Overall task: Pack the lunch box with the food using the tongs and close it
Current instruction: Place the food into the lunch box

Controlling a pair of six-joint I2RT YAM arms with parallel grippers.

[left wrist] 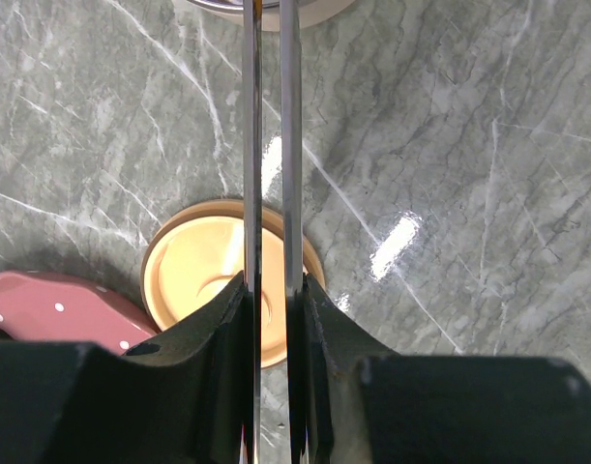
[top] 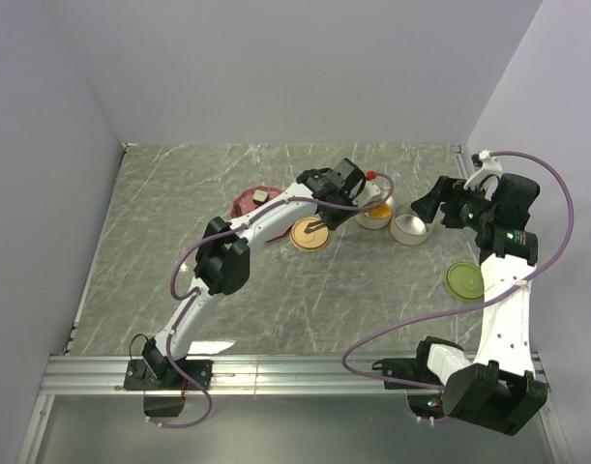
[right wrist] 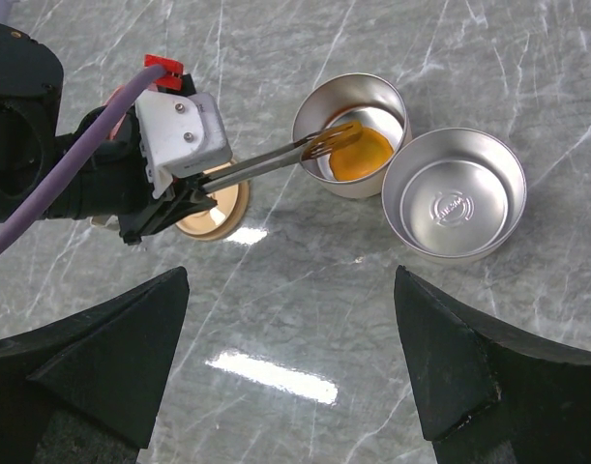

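Grey-green veined marble bench [top: 276, 290], glossy glare spots; plain pale walls [top: 276, 68] on three sides. Left end effector [left wrist: 273, 290] clamped on tongs [left wrist: 252, 145]. Tong tips ahead of it, inside steel tin [right wrist: 319, 101], at round orange food [right wrist: 361, 155]. Right end effector [right wrist: 290, 280] jaws wide apart, empty, above bench. Tongs' joined end sticking out behind left end effector. Pink plate [left wrist: 44, 304] cut off beside left end effector; small block [top: 261, 195] on it indistinct.

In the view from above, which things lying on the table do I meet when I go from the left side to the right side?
From left: pink dotted plate → tan lid → steel tin with the orange food → empty steel tin → green lid.
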